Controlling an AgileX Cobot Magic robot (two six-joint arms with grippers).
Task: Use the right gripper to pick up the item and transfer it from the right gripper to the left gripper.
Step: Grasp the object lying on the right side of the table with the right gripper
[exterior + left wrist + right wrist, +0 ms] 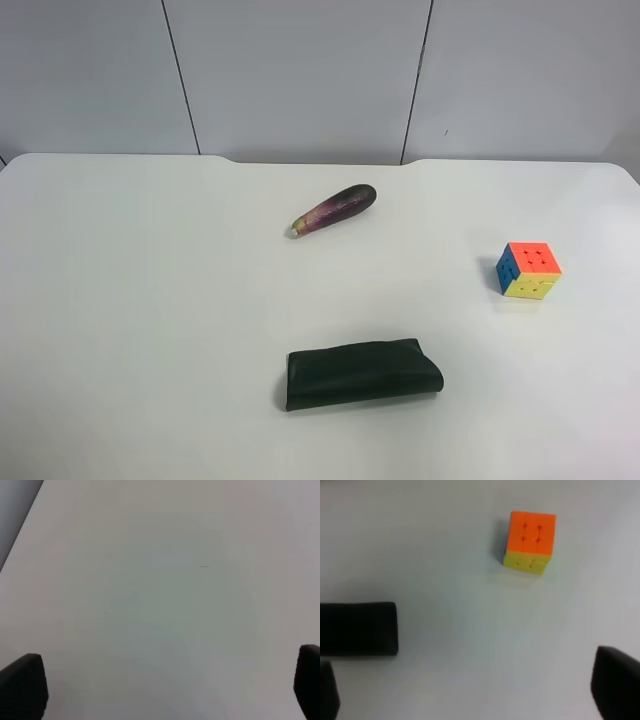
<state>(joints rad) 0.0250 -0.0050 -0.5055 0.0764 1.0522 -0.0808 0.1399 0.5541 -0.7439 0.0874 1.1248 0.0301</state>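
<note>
The item, a small puzzle cube (528, 270) with orange top, blue and yellow sides, sits on the white table (150, 300) at the exterior high view's right. In the right wrist view the cube (530, 541) lies ahead of my right gripper (472, 700), well apart from it. That gripper is open, and only its two black fingertips (616, 682) show at the frame corners. My left gripper (165, 690) is open too, with its fingertips (23, 685) wide apart over bare table and nothing between them. Neither arm shows in the exterior high view.
A purple eggplant (335, 209) lies near the table's middle back. A dark green folded pouch (360, 373) lies near the front; its end (359, 629) shows in the right wrist view. A grey panelled wall (300, 70) stands behind the table.
</note>
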